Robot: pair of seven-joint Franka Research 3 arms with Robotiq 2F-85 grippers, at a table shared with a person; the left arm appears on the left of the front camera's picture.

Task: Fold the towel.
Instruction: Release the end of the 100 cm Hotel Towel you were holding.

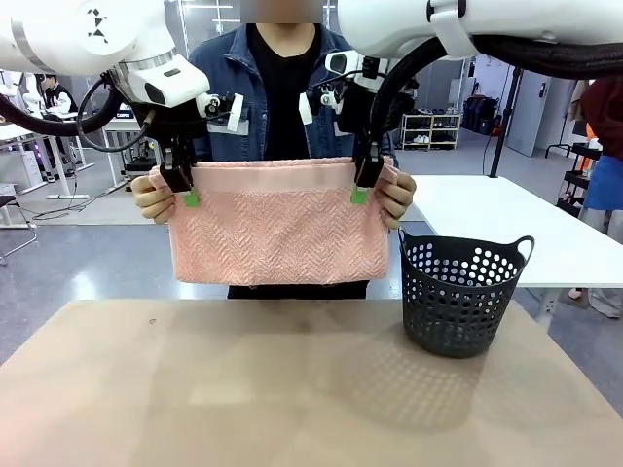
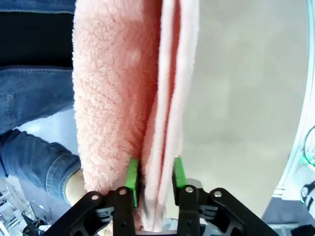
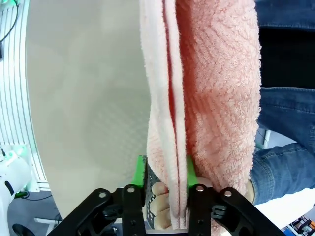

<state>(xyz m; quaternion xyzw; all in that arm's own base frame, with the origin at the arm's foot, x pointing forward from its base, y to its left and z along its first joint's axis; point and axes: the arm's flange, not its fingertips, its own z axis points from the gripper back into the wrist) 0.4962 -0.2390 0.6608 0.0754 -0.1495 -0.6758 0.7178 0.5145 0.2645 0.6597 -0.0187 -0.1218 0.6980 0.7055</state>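
Front view puts the towel (image 1: 277, 229) in the air above the far edge of the surface (image 1: 243, 389), hanging flat with its smooth band along the top. A person's hand (image 1: 151, 199) grips each upper corner. The left claw (image 1: 185, 190) and right claw (image 1: 360, 190) sit just inside those corners. In the wrist views, each claw's green pads stand apart on either side of the top edge, and on the right a gap shows beside the cloth, so neither seems to pinch it. Several layers hang edge to edge, so I judge one fold already made. Any further fold and setting the towel down remain, perhaps near the basket (image 1: 458, 292) at right.
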